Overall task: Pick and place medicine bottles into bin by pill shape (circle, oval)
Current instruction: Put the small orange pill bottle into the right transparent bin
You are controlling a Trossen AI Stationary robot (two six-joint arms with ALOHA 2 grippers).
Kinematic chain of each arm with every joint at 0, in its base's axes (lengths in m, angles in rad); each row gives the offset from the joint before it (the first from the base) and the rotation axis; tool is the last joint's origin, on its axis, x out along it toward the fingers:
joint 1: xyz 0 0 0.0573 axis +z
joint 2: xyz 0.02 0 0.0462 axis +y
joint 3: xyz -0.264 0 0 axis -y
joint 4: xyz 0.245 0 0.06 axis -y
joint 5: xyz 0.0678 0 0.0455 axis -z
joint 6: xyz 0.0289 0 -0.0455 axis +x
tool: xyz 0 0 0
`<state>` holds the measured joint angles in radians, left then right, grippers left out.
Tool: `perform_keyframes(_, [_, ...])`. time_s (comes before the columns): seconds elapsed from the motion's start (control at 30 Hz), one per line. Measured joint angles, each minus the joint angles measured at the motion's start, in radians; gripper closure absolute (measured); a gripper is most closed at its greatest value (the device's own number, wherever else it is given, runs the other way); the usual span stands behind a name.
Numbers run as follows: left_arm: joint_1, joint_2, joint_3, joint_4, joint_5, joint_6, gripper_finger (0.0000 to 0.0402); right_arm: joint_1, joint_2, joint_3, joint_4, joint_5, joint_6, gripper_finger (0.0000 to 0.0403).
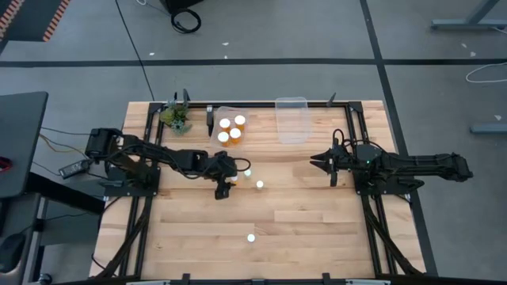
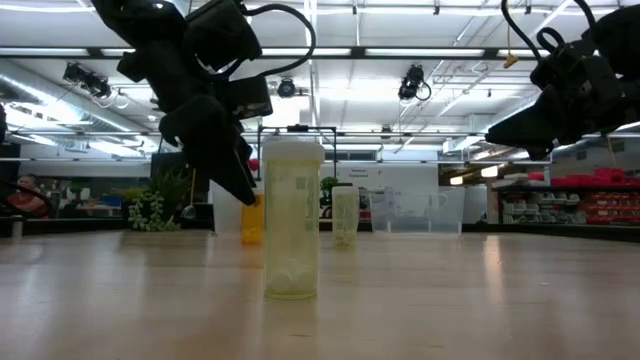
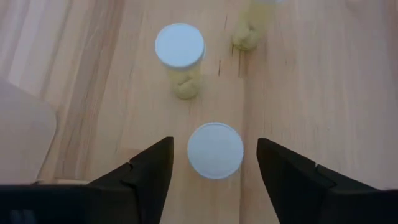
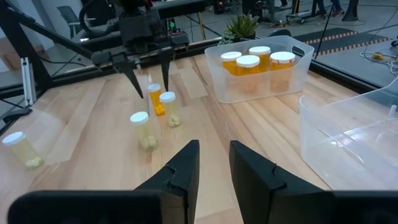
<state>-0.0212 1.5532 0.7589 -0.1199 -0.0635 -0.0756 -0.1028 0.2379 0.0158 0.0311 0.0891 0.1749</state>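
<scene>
High view lays the scene out on a wooden desk [image 1: 301, 229]. Taking the left bin [image 1: 230, 127] as the landmark: the plant [image 1: 176, 116] sits just left of it at the desk's far edge. The bin holds four orange bottles [image 1: 225, 123] with white caps, standing close together. The empty clear bin [image 1: 291, 119] stands to its right, apart from it, also along the far edge.

The left gripper [image 1: 223, 184] hangs on the near side of the left bin, about in line with it. Its jaws are spread wide and straddle a white-capped bottle [image 3: 215, 150] without touching it; gaps show on both sides of the cap in the left wrist view. Two more bottles stand just right of that gripper: one [image 1: 247, 172] closer to the left bin, another [image 1: 260, 184] slightly nearer the desk's front. A lone bottle [image 1: 251, 237] stands well toward the front edge, far from the left bin; in the low view it is the tall pale one [image 2: 291, 218] in the foreground, with pills at its bottom.

The right gripper [image 1: 319, 159] hovers well right of the left bin, nearer the front than the empty bin, its jaws slightly parted and holding nothing.
</scene>
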Motion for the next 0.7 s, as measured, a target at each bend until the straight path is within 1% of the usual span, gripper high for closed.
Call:
perform_keyframes(0.3, [0.0,0.0,0.0,0.0,0.0,0.0,0.0213,0.0,0.0,0.0,0.0,0.0,0.0,0.0308])
perform_keyframes(0.7, [0.0,0.0,0.0,-0.002,-0.004,0.016,0.0251,0.0,0.0,0.0,0.0,0.0,0.0,0.0308])
